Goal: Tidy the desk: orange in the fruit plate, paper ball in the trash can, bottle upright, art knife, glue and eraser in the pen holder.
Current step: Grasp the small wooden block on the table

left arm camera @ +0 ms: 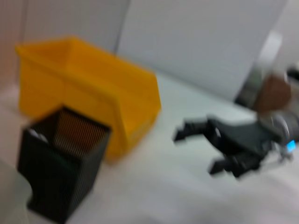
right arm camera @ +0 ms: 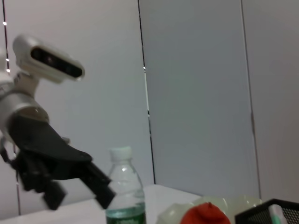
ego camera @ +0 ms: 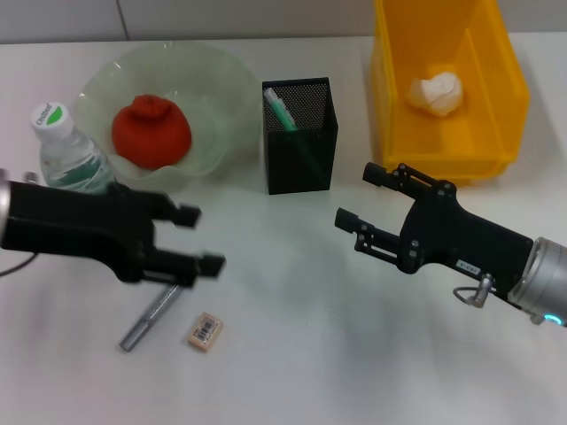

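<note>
The orange point(ego camera: 151, 133) lies in the green glass plate point(ego camera: 217, 84). The bottle point(ego camera: 66, 150) stands upright next to the plate. The paper ball point(ego camera: 437, 93) lies in the yellow bin point(ego camera: 390, 106). The black mesh pen holder point(ego camera: 299, 150) holds a green and white stick point(ego camera: 282, 108). A grey art knife point(ego camera: 151, 317) and an eraser point(ego camera: 204, 332) lie on the table. My left gripper point(ego camera: 202, 239) is open and empty, just above the knife's upper end. My right gripper point(ego camera: 357, 196) is open and empty, right of the holder.
The left wrist view shows the yellow bin point(left arm camera: 93, 88), the pen holder point(left arm camera: 65, 163) and my right gripper point(left arm camera: 196, 151). The right wrist view shows my left gripper point(right arm camera: 79, 196), the bottle point(right arm camera: 124, 186) and the orange point(right arm camera: 205, 215).
</note>
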`<state>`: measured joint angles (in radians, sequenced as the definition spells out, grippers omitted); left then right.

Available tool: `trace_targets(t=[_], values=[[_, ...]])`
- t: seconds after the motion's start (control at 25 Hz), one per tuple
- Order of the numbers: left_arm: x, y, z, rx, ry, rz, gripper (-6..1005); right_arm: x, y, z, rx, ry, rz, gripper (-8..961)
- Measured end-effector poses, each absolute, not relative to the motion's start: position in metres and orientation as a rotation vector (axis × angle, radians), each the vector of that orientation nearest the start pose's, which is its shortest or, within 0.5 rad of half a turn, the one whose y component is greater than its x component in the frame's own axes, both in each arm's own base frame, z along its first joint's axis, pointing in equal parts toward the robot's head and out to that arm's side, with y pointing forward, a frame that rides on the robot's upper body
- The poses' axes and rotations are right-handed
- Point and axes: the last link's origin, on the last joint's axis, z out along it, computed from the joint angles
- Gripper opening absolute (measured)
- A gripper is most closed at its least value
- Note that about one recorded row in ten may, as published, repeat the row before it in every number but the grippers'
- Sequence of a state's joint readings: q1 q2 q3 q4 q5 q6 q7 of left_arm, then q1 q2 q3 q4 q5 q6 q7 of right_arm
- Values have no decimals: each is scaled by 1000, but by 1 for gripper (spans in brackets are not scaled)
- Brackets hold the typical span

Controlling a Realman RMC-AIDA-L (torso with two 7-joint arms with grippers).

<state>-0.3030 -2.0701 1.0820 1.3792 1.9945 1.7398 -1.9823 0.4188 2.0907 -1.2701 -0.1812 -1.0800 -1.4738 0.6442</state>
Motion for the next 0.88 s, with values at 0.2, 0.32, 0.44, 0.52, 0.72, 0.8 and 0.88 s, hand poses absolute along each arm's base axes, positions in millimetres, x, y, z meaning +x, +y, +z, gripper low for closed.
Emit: trace_targets(t=[0.2,0.32,0.44,0.52,0.72,0.8,0.88], values=[[-181,278,23,-3011,-641,12,771,269,282,-70,-2439,361,985,730],[-175,278,19,-3025,-620,68,768,266,285,-70,-2439,350,988,730],[-170,281,8,-3039,-612,211,766,262,290,-69,-2437,332,995,730],[-171,284,4,-3038,-622,243,764,261,291,-69,-2439,327,997,730],[-174,291,-5,-3042,-618,269,759,261,292,-70,-2440,326,987,730],[-175,292,-10,-3043,-585,279,757,261,293,-70,-2440,327,980,729],[-177,293,-14,-3034,-565,294,756,261,294,-70,-2440,328,974,729]])
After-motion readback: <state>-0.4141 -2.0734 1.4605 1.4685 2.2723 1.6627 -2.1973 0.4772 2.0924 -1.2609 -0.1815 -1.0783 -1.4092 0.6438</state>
